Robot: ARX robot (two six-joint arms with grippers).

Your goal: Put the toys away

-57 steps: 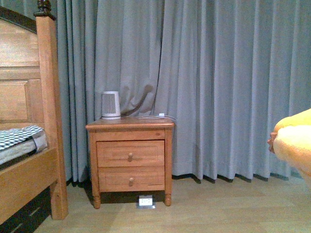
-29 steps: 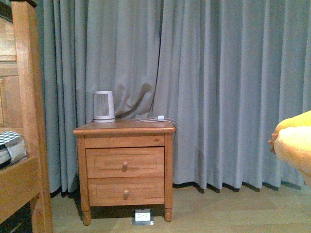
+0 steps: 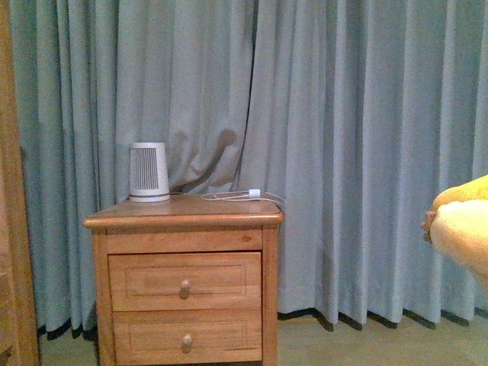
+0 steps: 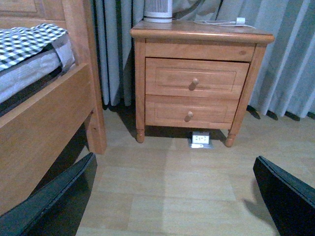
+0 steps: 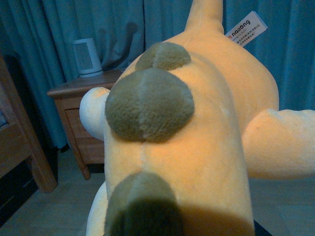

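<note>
The orange-yellow plush animal (image 5: 197, 128) fills the right wrist view, showing olive-grey patches along its back and a white label near its far end. My right gripper is shut on it, with its fingers hidden under the plush. In the front view only part of the plush animal (image 3: 465, 229) pokes in at the right edge, held up above the floor. My left gripper (image 4: 179, 196) hangs open over bare wooden floor, its two black fingers (image 4: 59, 201) far apart with nothing between them.
A wooden nightstand (image 3: 183, 286) with two drawers stands before the grey curtain (image 3: 343, 137). A small white device (image 3: 148, 172) and a white cable (image 3: 244, 195) lie on top. A wooden bed frame (image 4: 54, 108) with checked bedding is left of it. A floor socket (image 4: 201, 138) sits under the nightstand.
The view has shifted toward the nightstand, which now looks bigger and lower in the front view. The bed post has slid almost out at the left. The plush stays at the right edge.
</note>
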